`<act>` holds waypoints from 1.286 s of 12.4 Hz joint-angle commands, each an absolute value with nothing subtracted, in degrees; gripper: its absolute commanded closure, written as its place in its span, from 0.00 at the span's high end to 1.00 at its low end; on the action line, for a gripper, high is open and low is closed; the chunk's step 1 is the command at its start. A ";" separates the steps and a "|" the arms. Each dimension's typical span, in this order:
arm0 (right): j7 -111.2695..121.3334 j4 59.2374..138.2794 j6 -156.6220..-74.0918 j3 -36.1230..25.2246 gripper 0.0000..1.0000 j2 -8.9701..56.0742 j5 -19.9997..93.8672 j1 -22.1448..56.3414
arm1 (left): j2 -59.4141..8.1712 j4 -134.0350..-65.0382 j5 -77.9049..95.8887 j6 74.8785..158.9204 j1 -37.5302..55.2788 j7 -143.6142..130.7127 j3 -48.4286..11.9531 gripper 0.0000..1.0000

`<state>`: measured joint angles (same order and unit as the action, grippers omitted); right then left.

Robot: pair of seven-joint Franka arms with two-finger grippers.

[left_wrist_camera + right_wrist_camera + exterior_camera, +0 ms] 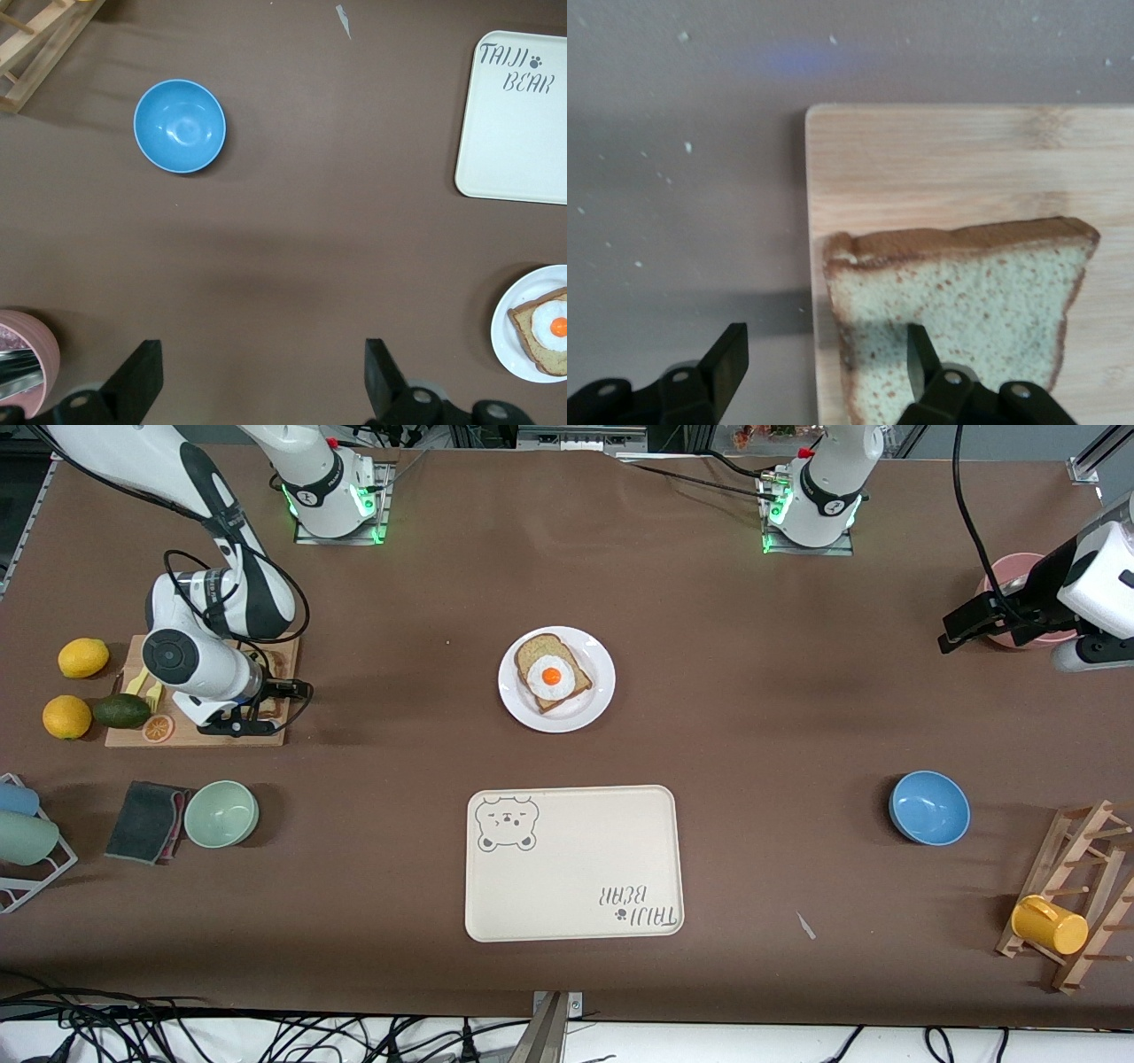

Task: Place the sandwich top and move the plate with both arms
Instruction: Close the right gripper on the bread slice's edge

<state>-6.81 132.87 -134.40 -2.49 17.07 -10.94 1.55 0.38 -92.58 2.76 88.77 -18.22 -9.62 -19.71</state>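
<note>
While the round glossy white plate (556, 678) sits on the brown table (753, 708) just farther from the front camera than the cream rectangular tray with a bear drawing (574, 862), it carries a bread slice topped with a white-and-orange fried egg (553, 672). Well apart from the plate, toward the right arm's end of the table, the light wooden cutting board (120, 735) bears the sandwich top (957, 314), a squarish slice of light brown speckled bread with a darker crust, lying flat near the board's corner. The right gripper (257, 707) hangs low over this board with its black fingers spread; in the right wrist view one finger (923, 356) stands above the slice and the other above the table beside the board's edge, the slice not yet pinched. Beside the board lie two yellow lemons (83, 657) and a dark green avocado (122, 710). The left gripper (259, 376) waits with fingers spread wide over bare table, well apart from the plate toward the left arm's end, near a pink bowl (1019, 571). A blue bowl (928, 807) rests nearer the front camera than the pink bowl.
</note>
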 commanded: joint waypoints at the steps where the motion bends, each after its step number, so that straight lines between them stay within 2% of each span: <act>1: -8.79 132.71 -132.45 -2.64 0.77 16.61 -13.01 1.49 | 0.00 -90.97 1.93 87.28 -18.37 -9.49 -20.13 1.00; 6: -13.00 132.71 -130.97 -2.64 0.71 17.23 -14.92 1.76 | 0.00 -90.97 1.85 87.28 -18.37 -9.49 -20.13 1.00; 8: -14.15 132.71 -130.52 -2.55 0.64 17.23 -17.57 1.76 | 0.00 -90.97 1.85 87.28 -18.37 -9.40 -20.13 1.00; 10: -14.24 132.71 -130.34 -2.55 0.50 17.40 -17.67 1.76 | 0.00 -90.97 1.85 87.28 -18.37 -9.40 -20.13 1.00; 12: -15.02 132.71 -130.34 -2.55 0.46 17.93 -17.67 1.76 | 0.00 -90.97 1.85 87.28 -18.37 -9.40 -20.13 1.00; 15: -16.08 132.71 -130.34 -2.46 0.18 18.02 -17.58 1.76 | 0.00 -90.97 1.93 87.28 -18.37 -9.40 -20.13 1.00; 16: -17.30 132.71 -130.34 -2.37 0.05 18.02 -17.67 1.76 | 0.00 -90.97 1.93 87.28 -18.37 -9.40 -20.13 1.00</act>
